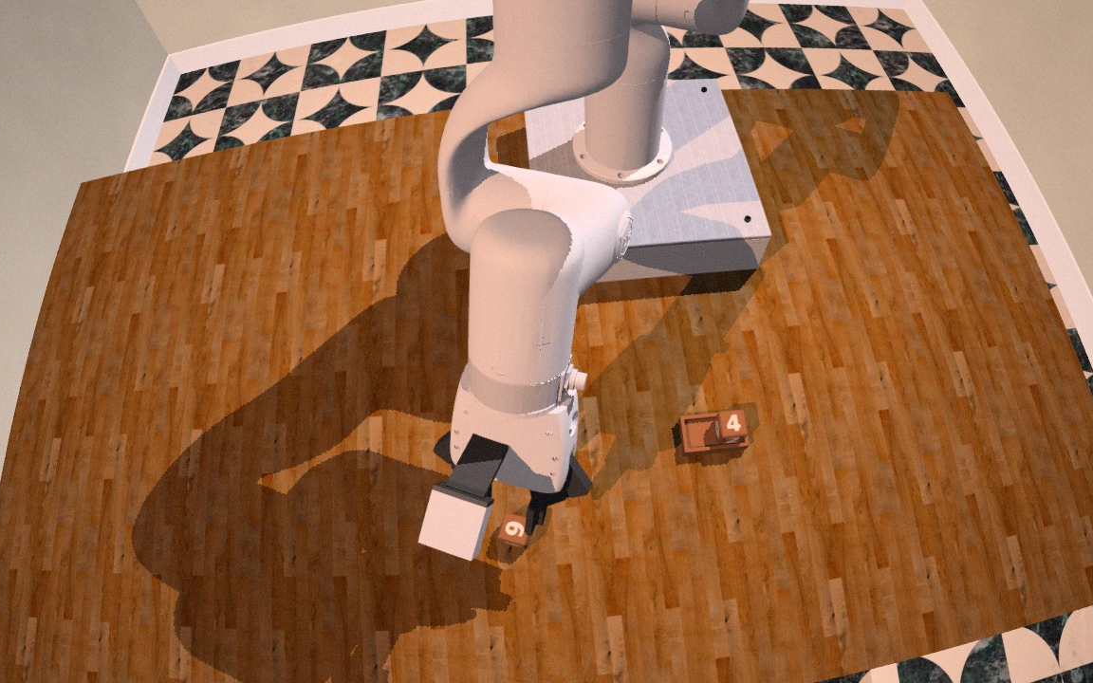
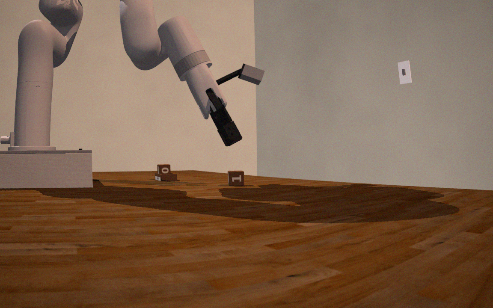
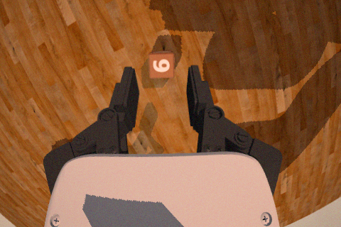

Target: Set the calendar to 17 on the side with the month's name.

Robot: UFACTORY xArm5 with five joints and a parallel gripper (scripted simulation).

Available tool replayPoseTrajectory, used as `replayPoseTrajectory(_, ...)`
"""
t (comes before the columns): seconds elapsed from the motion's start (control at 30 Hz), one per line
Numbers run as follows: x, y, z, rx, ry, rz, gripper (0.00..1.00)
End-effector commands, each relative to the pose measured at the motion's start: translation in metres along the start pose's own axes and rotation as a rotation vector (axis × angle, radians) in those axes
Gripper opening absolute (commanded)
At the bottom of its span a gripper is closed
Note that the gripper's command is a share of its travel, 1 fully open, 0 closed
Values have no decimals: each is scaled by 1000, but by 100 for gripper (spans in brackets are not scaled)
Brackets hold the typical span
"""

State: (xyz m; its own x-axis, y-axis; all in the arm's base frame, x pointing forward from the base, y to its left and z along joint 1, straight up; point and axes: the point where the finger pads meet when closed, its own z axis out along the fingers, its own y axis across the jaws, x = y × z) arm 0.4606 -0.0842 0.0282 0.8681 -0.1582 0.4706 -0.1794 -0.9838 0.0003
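A loose brown cube (image 1: 513,528) (image 2: 235,178) (image 3: 161,65) stands flat on the table, with a 6 or 9 on top and a 1 lying on its side toward the exterior camera. My gripper (image 2: 230,138) (image 3: 162,79) is partly open and empty, tilted and well above this cube. In the top view, the wrist camera hides part of it. The brown tray (image 1: 700,450) (image 2: 169,177) lies on the table. The second cube (image 1: 732,423) (image 2: 163,169) is at one end of it, with 4 on top and a sideways 0 on a side face. A pale label shows on the tray; its text is unreadable.
The metal base block (image 1: 686,254) (image 2: 30,170) of the arm stands behind the tray and the loose cube. The wrist camera (image 1: 455,521) (image 2: 251,74) sticks out from the gripper's side. The arm casts a broad shadow on the wooden table (image 1: 873,509).
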Motion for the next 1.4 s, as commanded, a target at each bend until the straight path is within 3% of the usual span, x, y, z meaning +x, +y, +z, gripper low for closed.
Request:
replayPoseTrajectory(0.0,0,0,3,0,73,-3,47)
replayPoseTrajectory(0.27,-3,0,1,-1,213,-8,47)
replayPoseTrajectory(0.63,-4,0,0,-1,243,-9,47)
replayPoseTrajectory(0.87,-4,0,3,-1,352,-9,47)
replayPoseTrajectory(0.93,-4,0,3,-1,352,-9,47)
replayPoseTrajectory(1.13,-7,-1,1,-1,452,-9,47)
replayPoseTrajectory(1.37,-9,-1,0,-1,472,-9,47)
